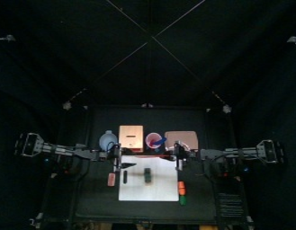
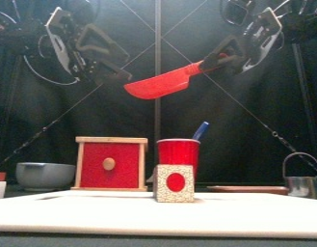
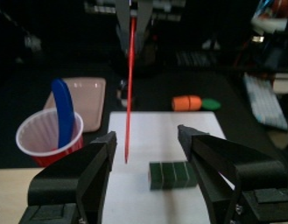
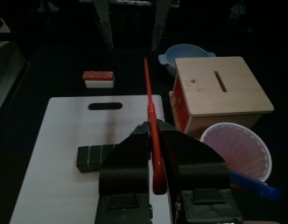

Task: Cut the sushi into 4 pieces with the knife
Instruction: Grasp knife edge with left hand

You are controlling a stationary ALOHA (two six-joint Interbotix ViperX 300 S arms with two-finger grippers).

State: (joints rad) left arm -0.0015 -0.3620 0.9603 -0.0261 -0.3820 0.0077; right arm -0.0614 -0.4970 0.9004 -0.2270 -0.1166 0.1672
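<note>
A dark green sushi roll [image 4: 102, 156] lies on the white cutting board [image 4: 64, 131]; from the front its rice end with a red centre [image 2: 175, 183] shows. My right gripper [image 4: 158, 147] is shut on the red knife [image 2: 165, 82], held in the air above the board, blade tilted down toward the left. In the left wrist view the knife [image 3: 130, 87] hangs edge-on above the roll [image 3: 172, 175]. My left gripper [image 3: 152, 166] is open high above the board, touching nothing.
Behind the board stand a blue-grey bowl [image 1: 108, 140], the wooden box [image 2: 111, 164], a red cup [image 2: 177, 152] holding a blue knife [image 2: 199, 130], and the pink tray [image 1: 182, 138]. An orange toy [image 3: 195, 103] lies to the board's right, a red-and-white toy [image 4: 99, 79] to its left.
</note>
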